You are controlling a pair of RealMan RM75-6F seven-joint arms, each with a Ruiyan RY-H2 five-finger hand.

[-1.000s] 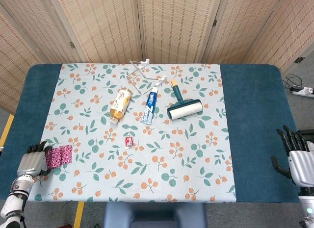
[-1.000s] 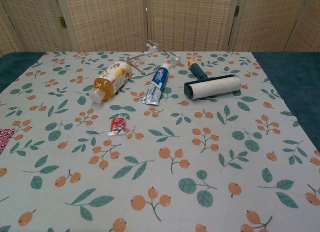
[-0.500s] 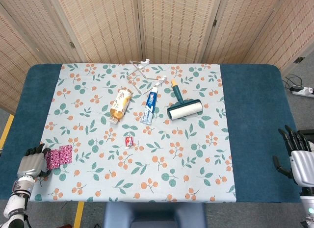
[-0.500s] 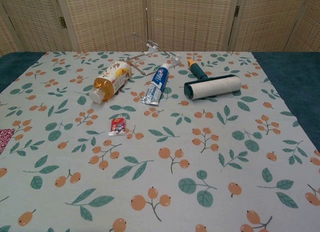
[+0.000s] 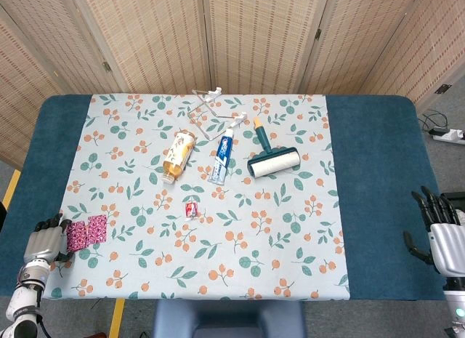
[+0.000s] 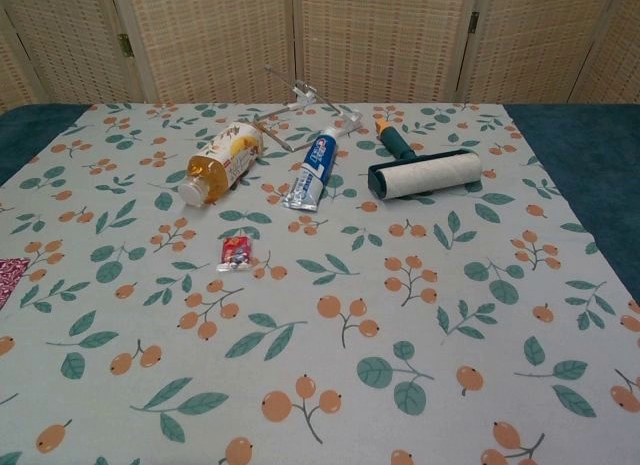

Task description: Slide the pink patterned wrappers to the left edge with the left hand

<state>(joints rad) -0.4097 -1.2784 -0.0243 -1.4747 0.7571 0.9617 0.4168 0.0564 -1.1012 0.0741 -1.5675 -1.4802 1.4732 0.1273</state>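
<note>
Wrappers [image 5: 88,231], pink, patterned, flat, apparently touching left robot hand [image 5: 43,241].

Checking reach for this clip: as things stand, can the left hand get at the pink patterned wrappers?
Probably yes. The left hand sits right beside the pink patterned wrappers at the tablecloth's left edge, with nothing between them.

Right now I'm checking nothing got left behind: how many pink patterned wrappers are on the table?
2, as far as visible. Both pink patterned wrappers lie side by side at the cloth's left edge, next to the left hand. Its fingers may hide more.
</note>
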